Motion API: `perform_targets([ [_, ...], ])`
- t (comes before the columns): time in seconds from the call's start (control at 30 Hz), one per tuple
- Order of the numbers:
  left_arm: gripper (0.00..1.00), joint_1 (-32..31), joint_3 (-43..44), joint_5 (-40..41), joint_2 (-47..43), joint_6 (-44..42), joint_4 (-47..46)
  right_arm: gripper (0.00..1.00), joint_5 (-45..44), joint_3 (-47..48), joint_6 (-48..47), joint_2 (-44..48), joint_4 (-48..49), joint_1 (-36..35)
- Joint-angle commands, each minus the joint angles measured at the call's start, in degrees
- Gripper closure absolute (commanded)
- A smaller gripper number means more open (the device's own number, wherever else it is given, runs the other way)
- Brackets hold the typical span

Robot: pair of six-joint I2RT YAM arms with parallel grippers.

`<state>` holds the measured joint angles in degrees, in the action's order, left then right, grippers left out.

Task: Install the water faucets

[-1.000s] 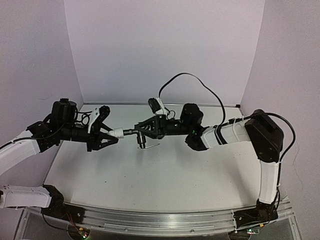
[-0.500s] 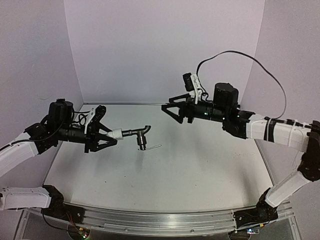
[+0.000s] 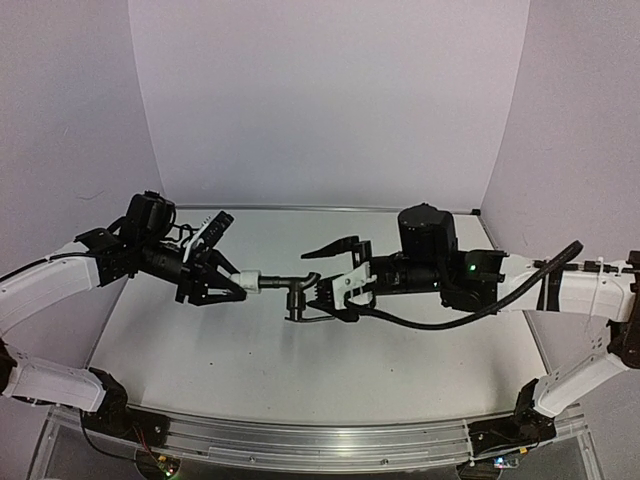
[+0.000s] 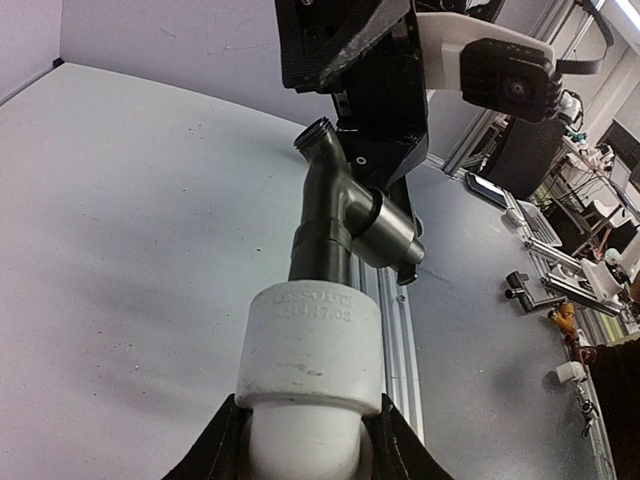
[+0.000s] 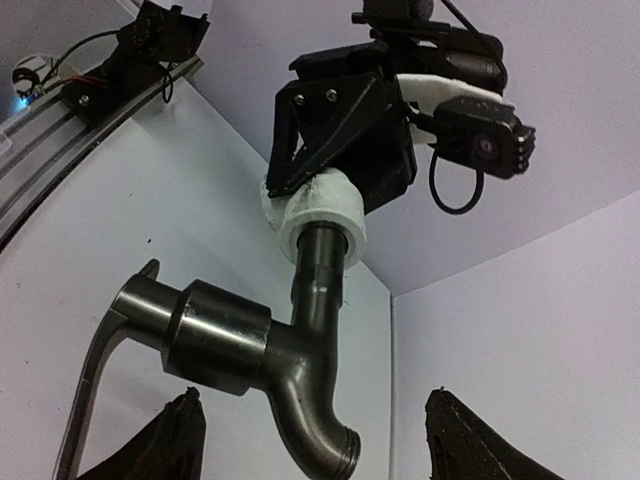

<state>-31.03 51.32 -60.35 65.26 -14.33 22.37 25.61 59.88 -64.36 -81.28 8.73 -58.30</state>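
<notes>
Now | left fingers pinch white fitting | right fingers spread near faucet | above table, edges well apart

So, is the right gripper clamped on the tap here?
No: the right gripper is open, its fingers spread wide on either side of the tap with clear gaps.

Faucet dark grey; fitting white; table pale grey, perhaps.

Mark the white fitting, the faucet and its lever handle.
white fitting [image 4: 312, 345]: left wrist view, on its lettered collar.
faucet [image 5: 300, 365]: right wrist view, on the bend of the body.
lever handle [image 5: 98, 372]: right wrist view, mid-length of the thin bar.
</notes>
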Motion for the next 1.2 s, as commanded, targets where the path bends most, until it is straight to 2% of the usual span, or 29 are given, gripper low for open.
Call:
perform_targets([
  [0.0,1.0,0.27,3.95,-6.06,0.36,0.68,-1.39,0.26,-3.1,1.44,-11.04,-1.19,-0.41,-2.1],
  [0.17,1.0,0.32,4.53,-6.7,1.54,0.59,-0.9,0.31,-5.04,2.6,-13.64,-3.45,-0.48,-5.51],
  [0.27,1.0,0.36,4.81,-7.22,1.98,0.65,-0.77,0.4,-7.76,3.18,-16.43,-5.07,-0.64,-7.32],
  [0.37,1.0,0.36,4.8,-6.85,2.26,0.52,-0.44,0.53,-7.03,3.98,-13.97,-5.75,0.59,-7.88],
  [0.43,1.0,0.36,4.61,-6.19,2.08,0.18,-0.27,0.62,-5.48,5.16,-8.7,-6.18,0.84,-7.88],
  [0.53,1.0,0.36,4.25,-5.17,1.6,-0.24,-0.21,0.84,-5.13,6.23,-2.25,-6.84,0.78,-7.89],
  [0.57,1.0,0.36,4.15,-4.94,1.43,-0.48,-0.19,0.88,-5.01,6.3,0.2,-6.88,0.82,-7.9],
  [0.7,1.0,0.36,3.5,0.07,-0.27,-2.56,-0.17,0.98,-2.23,6.63,14.64,-7.28,0.76,-7.58],
  [0.73,1.0,0.32,3.06,1.69,-1.22,-3.78,-0.22,1.0,-0.14,6.75,20.67,-7.64,0.8,-7.04],
  [0.83,1.0,0.36,1.51,6.14,-3.87,-5.91,-1.52,1.0,13.96,7.86,39.62,-9.56,2.7,-1.25],
  [0.9,1.0,0.33,0.26,8.62,-5.79,-7.2,-3.17,1.0,23.84,8.79,59.99,-12.1,7.33,2.6],
  [1.0,1.0,0.3,-2.06,12.47,-9.34,-9.79,-5.18,1.0,37.23,12.09,80.99,-16.73,13.7,5.71],
  [1.1,1.0,0.28,-3.22,14.96,-11.45,-11.25,-5.93,1.0,44.42,16.69,95.82,-21.25,15.3,6.28],
  [1.17,1.0,0.35,-2.9,14.91,-11.27,-10.51,-5.94,1.0,45.26,17.82,99.54,-22.05,16.0,6.29],
])
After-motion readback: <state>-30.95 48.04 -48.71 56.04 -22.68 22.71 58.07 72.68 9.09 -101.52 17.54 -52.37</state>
